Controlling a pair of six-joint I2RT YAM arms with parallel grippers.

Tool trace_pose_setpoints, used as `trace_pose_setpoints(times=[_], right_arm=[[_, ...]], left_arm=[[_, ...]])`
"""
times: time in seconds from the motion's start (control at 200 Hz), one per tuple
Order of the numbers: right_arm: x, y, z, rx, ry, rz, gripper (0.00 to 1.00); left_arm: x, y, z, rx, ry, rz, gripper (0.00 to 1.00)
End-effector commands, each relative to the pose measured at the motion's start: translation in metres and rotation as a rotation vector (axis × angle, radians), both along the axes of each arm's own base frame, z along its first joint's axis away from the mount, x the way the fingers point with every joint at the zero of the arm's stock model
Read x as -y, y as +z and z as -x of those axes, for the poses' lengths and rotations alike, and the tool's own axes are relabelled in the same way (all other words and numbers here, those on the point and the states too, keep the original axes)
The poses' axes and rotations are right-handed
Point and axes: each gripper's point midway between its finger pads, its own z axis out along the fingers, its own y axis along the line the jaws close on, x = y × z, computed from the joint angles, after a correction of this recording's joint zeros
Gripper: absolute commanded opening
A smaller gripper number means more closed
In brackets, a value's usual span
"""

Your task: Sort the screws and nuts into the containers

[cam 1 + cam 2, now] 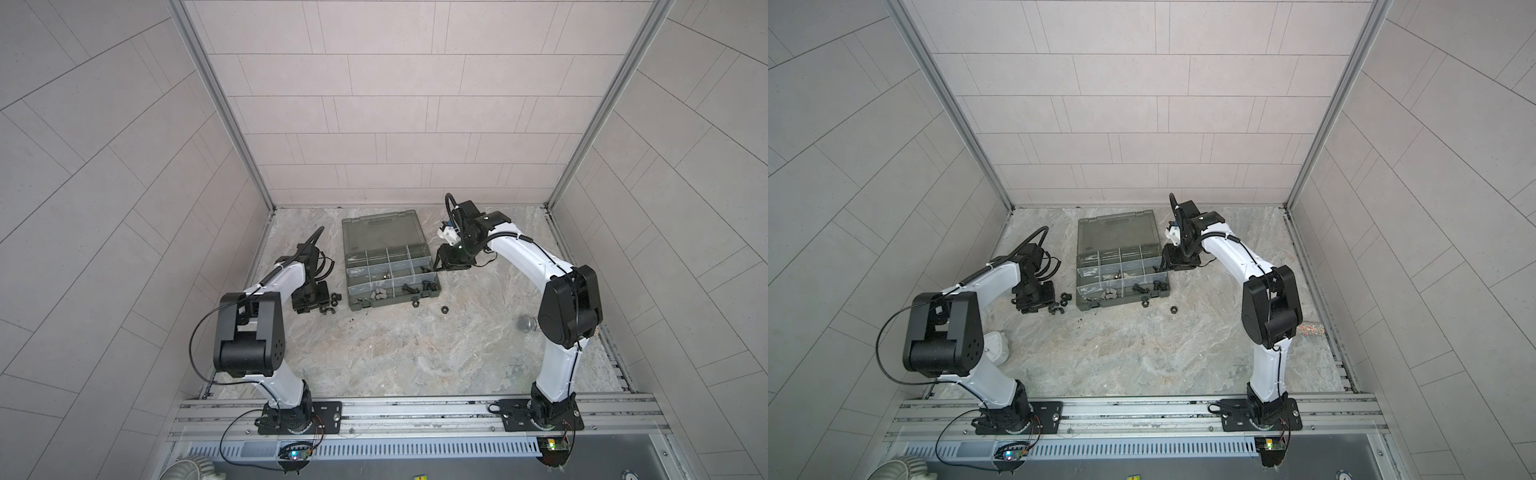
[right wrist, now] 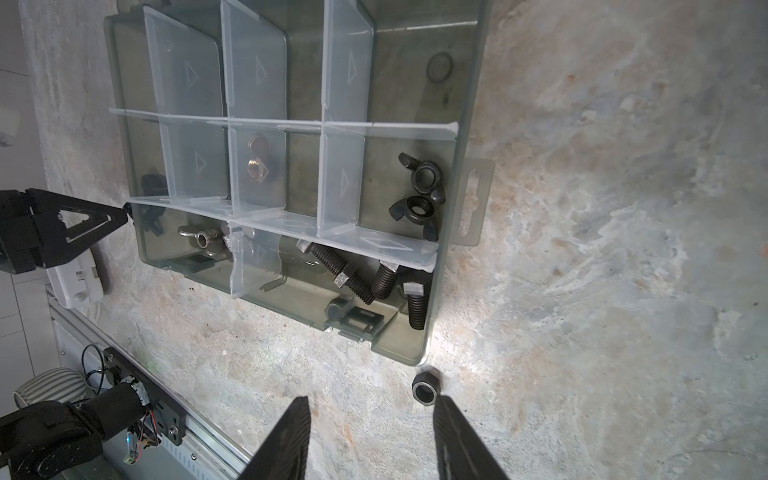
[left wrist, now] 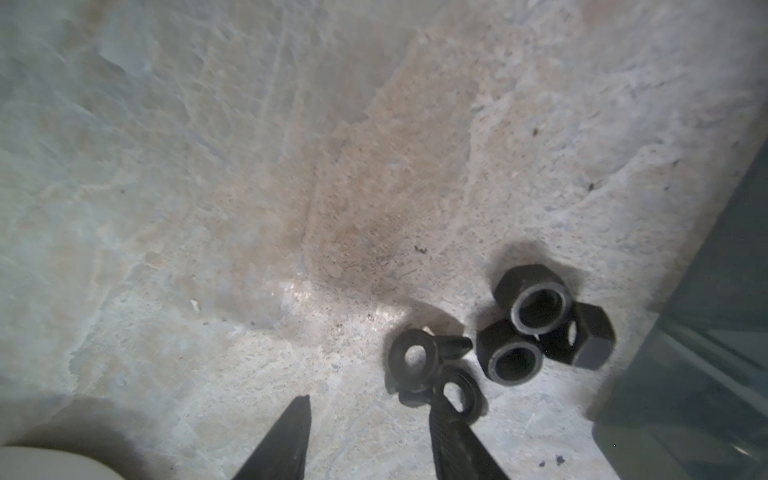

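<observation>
Several black nuts (image 3: pixel 536 307) lie in a loose cluster on the stone floor left of the case, seen in both top views (image 1: pixel 332 303) (image 1: pixel 1061 302). My left gripper (image 3: pixel 370 415) is low beside them and open, with bare floor between its fingers. One fingertip (image 3: pixel 440 411) overlaps a ring-shaped nut (image 3: pixel 457 392). The grey case (image 1: pixel 395 301) stands open, its containers split by pale dividers. Screws (image 2: pixel 361 274) fill the near right compartment and black wing nuts (image 2: pixel 419 191) the one behind it. My right gripper (image 2: pixel 372 411) hangs open over the floor off the case's corner, a hex nut (image 2: pixel 424 387) beside one fingertip.
Two loose nuts (image 1: pixel 415 304) (image 1: pixel 444 309) lie in front of the case. Silvery wing nuts (image 2: pixel 203 241) sit in a near compartment. A microphone (image 1: pixel 528 323) lies behind the right arm. A white object (image 1: pixel 995 347) rests under the left arm. The metal rail (image 1: pixel 415 409) borders the front.
</observation>
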Motion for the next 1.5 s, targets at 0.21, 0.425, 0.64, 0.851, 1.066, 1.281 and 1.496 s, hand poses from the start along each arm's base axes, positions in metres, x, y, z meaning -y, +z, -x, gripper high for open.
trace_pose_setpoints(times=[0.21,0.425,0.64,0.851,1.066,1.281,1.496], right_arm=[[0.008,0.01,0.001,0.013,-0.009,-0.01,0.49],[0.01,0.009,0.0,0.0,-0.017,-0.025,0.49],[0.012,0.01,0.0,-0.002,-0.019,-0.028,0.49],[0.014,0.009,0.001,-0.007,-0.018,-0.027,0.49],[0.015,0.008,0.002,-0.011,-0.019,-0.025,0.49],[0.016,0.007,0.005,-0.014,-0.018,-0.02,0.49],[0.018,0.007,0.007,-0.012,-0.021,-0.022,0.49]], left_arm=[[0.005,-0.008,-0.004,-0.014,-0.018,0.037,0.48],[0.005,-0.012,-0.005,-0.028,-0.031,0.039,0.48],[0.005,-0.014,-0.01,-0.03,-0.042,0.034,0.46],[0.005,-0.015,-0.011,-0.034,-0.042,0.034,0.46],[0.005,-0.014,-0.012,-0.031,-0.045,0.037,0.39],[0.007,-0.015,-0.014,-0.031,-0.047,0.044,0.34],[0.007,-0.013,-0.015,-0.03,-0.052,0.045,0.26]])
